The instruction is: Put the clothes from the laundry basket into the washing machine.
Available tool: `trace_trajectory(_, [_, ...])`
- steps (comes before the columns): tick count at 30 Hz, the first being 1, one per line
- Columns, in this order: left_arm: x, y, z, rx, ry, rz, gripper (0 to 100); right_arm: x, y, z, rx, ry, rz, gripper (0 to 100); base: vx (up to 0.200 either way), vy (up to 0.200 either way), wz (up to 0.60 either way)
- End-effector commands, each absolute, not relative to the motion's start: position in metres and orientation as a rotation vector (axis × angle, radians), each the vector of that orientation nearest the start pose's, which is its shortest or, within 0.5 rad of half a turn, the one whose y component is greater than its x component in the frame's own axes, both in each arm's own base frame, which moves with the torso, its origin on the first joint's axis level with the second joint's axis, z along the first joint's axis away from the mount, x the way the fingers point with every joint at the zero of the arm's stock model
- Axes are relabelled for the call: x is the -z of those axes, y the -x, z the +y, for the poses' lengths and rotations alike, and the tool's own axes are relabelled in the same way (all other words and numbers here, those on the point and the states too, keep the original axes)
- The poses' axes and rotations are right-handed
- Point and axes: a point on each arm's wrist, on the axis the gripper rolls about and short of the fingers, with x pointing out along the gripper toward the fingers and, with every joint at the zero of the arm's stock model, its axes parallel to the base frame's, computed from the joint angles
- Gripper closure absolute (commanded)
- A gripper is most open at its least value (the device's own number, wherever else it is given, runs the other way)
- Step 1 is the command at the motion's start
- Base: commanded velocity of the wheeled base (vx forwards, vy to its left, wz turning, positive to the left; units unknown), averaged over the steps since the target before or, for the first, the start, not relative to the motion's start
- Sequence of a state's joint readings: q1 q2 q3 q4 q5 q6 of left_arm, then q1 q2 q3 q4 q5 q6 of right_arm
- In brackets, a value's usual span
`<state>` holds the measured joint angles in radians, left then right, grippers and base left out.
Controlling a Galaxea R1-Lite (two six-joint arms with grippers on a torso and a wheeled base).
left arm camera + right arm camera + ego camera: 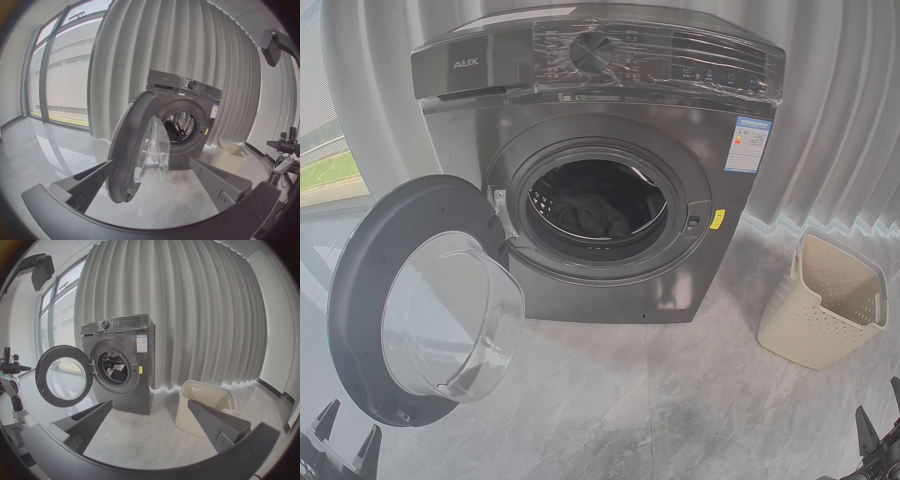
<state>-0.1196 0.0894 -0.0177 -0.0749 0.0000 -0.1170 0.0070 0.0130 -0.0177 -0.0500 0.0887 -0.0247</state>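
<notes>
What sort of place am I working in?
Likely a laundry corner of a bare room: a washing machine, a laundry basket beside it on the tiled floor, a pleated curtain behind, and tall windows.

The head view looks forward and steeply down from close before the washing machine point(594, 125), with its open door point(362, 281) at the robot's left and the laundry basket point(794, 325) at the right. The left wrist view looks level from low over the floor point(612, 387), farther back on the door's side, between the left fingers point(84, 181). The right wrist view does likewise from the basket's side, between the right fingers point(215, 424). All three share machine, door and basket.
</notes>
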Motion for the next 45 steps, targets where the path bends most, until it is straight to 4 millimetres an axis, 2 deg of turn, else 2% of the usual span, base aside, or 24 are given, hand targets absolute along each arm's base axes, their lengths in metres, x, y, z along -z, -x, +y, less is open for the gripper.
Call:
trace_trajectory(1, [-0.085, 0.015, 0.002, 0.118, 0.117, 0.025, 0, -0.081, 0.023, 0.002, -0.096, 0.027, -0.050, 0, 0.000, 0.000, 0.00])
trace_trajectory(7, [-0.085, 0.015, 0.002, 0.118, 0.121, 0.026, 0, -0.081, 0.023, 0.002, -0.094, 0.028, -0.049, 0, 0.000, 0.000, 0.00])
trace_trajectory(16, [-0.085, 0.015, 0.002, 0.117, 0.128, 0.026, 0, -0.081, 0.023, 0.002, -0.094, 0.031, -0.049, 0, 0.000, 0.000, 0.60])
trace_trajectory(28, [-0.087, 0.015, 0.002, 0.133, 0.125, 0.016, 0, -0.081, 0.023, 0.002, -0.093, 0.028, -0.049, 0, 0.000, 0.000, 0.00])
trace_trajectory(29, [-0.108, 0.020, 0.001, 0.187, 0.129, -0.042, 0, -0.081, 0.023, 0.002, -0.093, 0.030, -0.049, 0, 0.000, 0.000, 0.00])
trace_trajectory(31, [-0.136, 0.020, 0.001, 0.213, 0.130, -0.065, 0, -0.081, 0.023, 0.002, -0.093, 0.030, -0.049, 0, 0.000, 0.000, 0.00])
trace_trajectory(32, [-0.136, 0.020, 0.001, 0.213, 0.130, -0.065, 0, -0.081, 0.023, 0.002, -0.093, 0.030, -0.049, 0, 0.000, 0.000, 0.00])
trace_trajectory(33, [-0.159, 0.012, -0.001, 0.217, 0.128, -0.046, 0, -0.081, 0.023, 0.002, -0.093, 0.030, -0.049, 0, 0.000, 0.000, 0.00])
trace_trajectory(34, [-0.169, 0.005, -0.001, 0.219, 0.128, -0.031, 0, -0.081, 0.023, 0.002, -0.093, 0.030, -0.049, 0, 0.000, 0.000, 0.00])
trace_trajectory(35, [-0.169, 0.005, -0.001, 0.219, 0.128, -0.031, 0, -0.081, 0.023, 0.002, -0.093, 0.030, -0.049, 0, 0.000, 0.000, 0.00])
trace_trajectory(36, [-0.190, -0.008, -0.003, 0.224, 0.127, -0.013, 0, -0.081, 0.023, 0.002, -0.093, 0.030, -0.049, 0, 0.000, 0.000, 0.00])
trace_trajectory(39, [-0.208, -0.032, -0.006, 0.226, 0.116, 0.032, 0, -0.081, 0.023, 0.002, -0.094, 0.029, -0.049, 0, 0.000, 0.000, 0.00])
trace_trajectory(40, [-0.208, -0.033, -0.007, 0.226, 0.116, 0.032, 0, -0.081, 0.023, 0.002, -0.093, 0.030, -0.049, 0, 0.000, 0.000, 0.00])
trace_trajectory(41, [-0.215, -0.048, -0.008, 0.223, 0.112, 0.051, 0, -0.081, 0.023, 0.002, -0.094, 0.028, -0.049, 0, 0.000, 0.000, 0.00])
trace_trajectory(45, [-0.224, -0.083, -0.011, 0.202, 0.101, 0.076, 0, -0.081, 0.023, 0.002, -0.093, 0.028, -0.049, 0, 0.000, 0.000, 0.00])
